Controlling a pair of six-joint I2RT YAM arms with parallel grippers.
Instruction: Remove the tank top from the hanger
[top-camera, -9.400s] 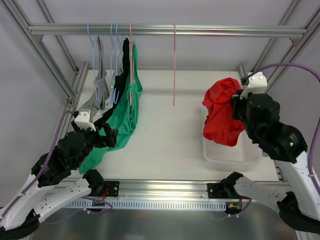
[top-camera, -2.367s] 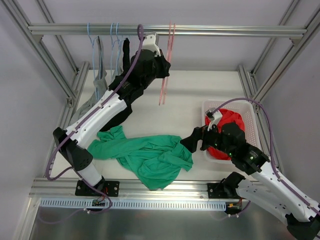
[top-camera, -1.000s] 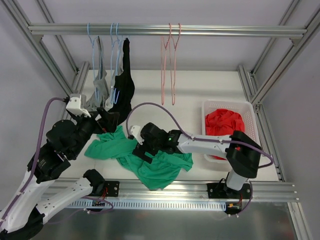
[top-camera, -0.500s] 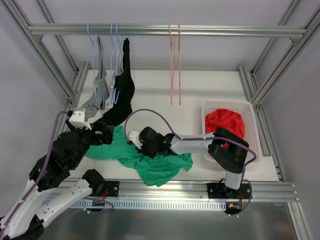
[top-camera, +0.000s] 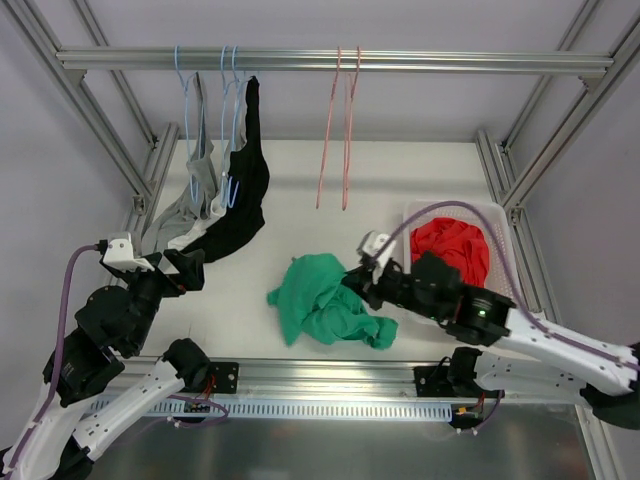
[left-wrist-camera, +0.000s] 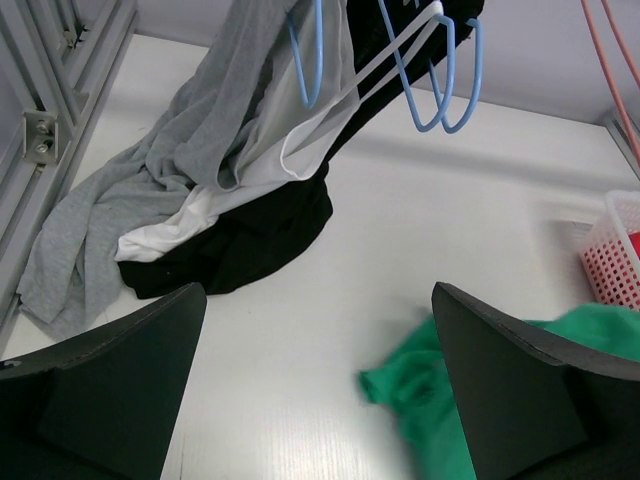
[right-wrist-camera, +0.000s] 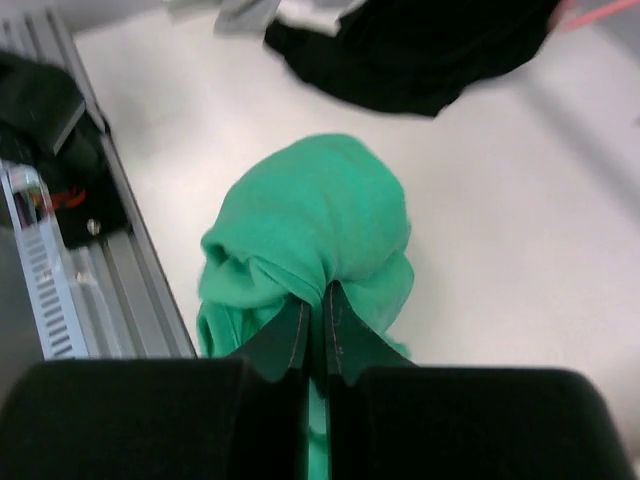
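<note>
The green tank top hangs bunched from my right gripper above the white table, off any hanger. My right gripper is shut on a fold at its right side; in the right wrist view the fingers pinch the green cloth tightly. Two bare pink hangers hang from the rail. My left gripper is open at the near left, holding nothing. In the left wrist view its gap frames bare table, with the green cloth blurred at the lower right.
Blue hangers at the rail's left carry grey, white and black garments that drape onto the table. A white basket with a red garment stands at the right. Frame posts flank both sides.
My right gripper has shut on the green tank top and pulled it right, gathering it into a bunch. The left arm has drawn back toward the near left.
</note>
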